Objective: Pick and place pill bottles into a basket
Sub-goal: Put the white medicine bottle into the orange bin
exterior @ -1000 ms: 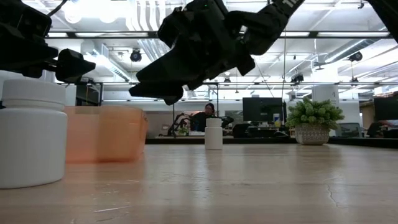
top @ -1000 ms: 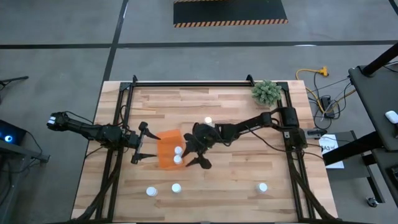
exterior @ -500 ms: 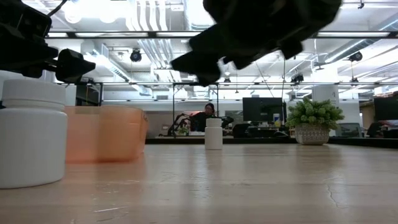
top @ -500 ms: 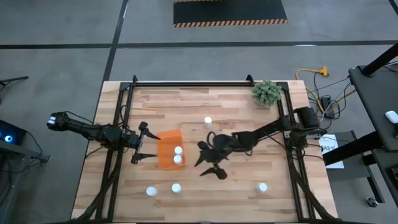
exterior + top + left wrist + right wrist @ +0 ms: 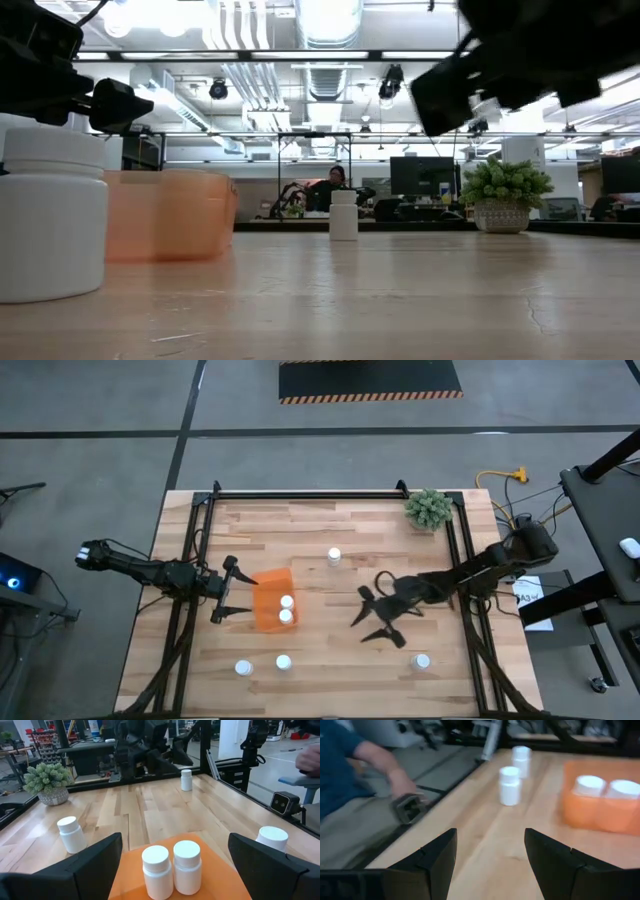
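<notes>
Green plant (image 5: 428, 508); yellow cable (image 5: 503, 479); person's arm (image 5: 380, 762)

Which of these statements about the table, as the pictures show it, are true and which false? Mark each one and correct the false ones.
1. Two pill bottles stand in the basket. True.
2. The right gripper holds a bottle. False: it is open, holding nothing.
3. Four bottles stand on the table outside the basket. True.
4. The left gripper is shut on the basket. False: it is open beside the basket.
5. The plant lies inside the basket. False: it stands at a far table corner.
</notes>
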Motion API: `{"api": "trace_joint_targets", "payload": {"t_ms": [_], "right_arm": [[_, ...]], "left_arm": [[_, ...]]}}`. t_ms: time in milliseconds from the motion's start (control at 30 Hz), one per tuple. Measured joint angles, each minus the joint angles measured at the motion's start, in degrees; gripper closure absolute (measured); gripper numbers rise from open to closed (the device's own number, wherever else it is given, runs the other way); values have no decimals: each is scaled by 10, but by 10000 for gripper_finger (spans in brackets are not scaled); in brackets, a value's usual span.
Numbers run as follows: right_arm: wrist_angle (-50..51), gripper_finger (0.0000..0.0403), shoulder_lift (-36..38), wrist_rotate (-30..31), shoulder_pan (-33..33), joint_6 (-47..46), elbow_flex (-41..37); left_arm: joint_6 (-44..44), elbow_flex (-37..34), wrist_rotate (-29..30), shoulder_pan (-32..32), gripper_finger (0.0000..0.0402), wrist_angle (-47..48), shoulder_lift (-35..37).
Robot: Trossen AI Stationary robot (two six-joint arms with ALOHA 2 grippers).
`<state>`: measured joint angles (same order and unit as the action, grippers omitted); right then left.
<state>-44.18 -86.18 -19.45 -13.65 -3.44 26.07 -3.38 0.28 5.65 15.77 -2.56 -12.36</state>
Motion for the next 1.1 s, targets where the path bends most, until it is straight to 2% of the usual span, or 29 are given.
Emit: {"api": "trace_joint_targets", "payload": {"t_ms": [167, 267, 833, 1100], "right_arm": [[-107, 181, 35, -52, -5, 5, -81], [-137, 181, 53, -62, -5, -4, -118], [-137, 181, 74, -100, -7, -25, -221], [-214, 181, 78, -193, -11, -19, -257]], "left_arm": [[0, 0, 0, 0, 56, 1, 1], [0, 0, 0, 0, 56, 1, 0], [0, 0, 0, 0, 56, 1, -1], [0, 0, 0, 0, 56, 1, -1]]}}
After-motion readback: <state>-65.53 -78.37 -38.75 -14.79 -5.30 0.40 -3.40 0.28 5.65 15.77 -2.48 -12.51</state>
